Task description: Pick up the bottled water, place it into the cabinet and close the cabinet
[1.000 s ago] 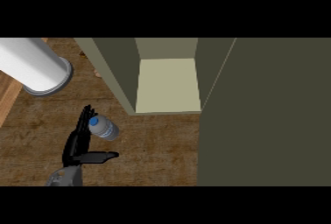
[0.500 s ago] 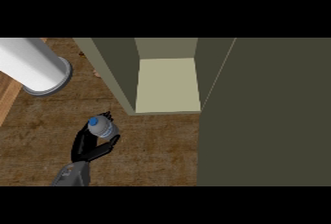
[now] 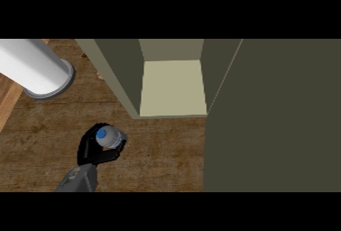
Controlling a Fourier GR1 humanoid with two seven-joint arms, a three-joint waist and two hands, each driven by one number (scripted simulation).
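You're looking at one hand [image 3: 93,151] only, coming in from the near-left on a grey forearm [image 3: 78,179]; which arm it is can't be told from this view, and no other hand is showing. It's grasping the bottled water [image 3: 108,137]: black fingers are curling round the left and far sides of the bottle, thumb wrapping under it on the near-right. You're seeing the bottle at a slant from above, so it's reading as a round pale, translucent body with a blue cap at its left end, so it's tilted in the grip. The label and part of the lower body are showing between the fingers and thumb. The bottle is sitting over the brown wooden counter [image 3: 160,153], near-left of the cabinet [image 3: 120,72] and clear of it, not touching the front edge. Whether it's resting on the counter or lifted off it, you can't tell from this angle. The cabinet is standing open: the pale cream shelf [image 3: 173,88] is showing inside between olive-grey walls, and the open door [image 3: 273,113] is filling the right side as a big dark olive panel. A white cylinder [image 3: 33,67] with a grey rim is standing at the far-left, well apart from the hand and bottle.
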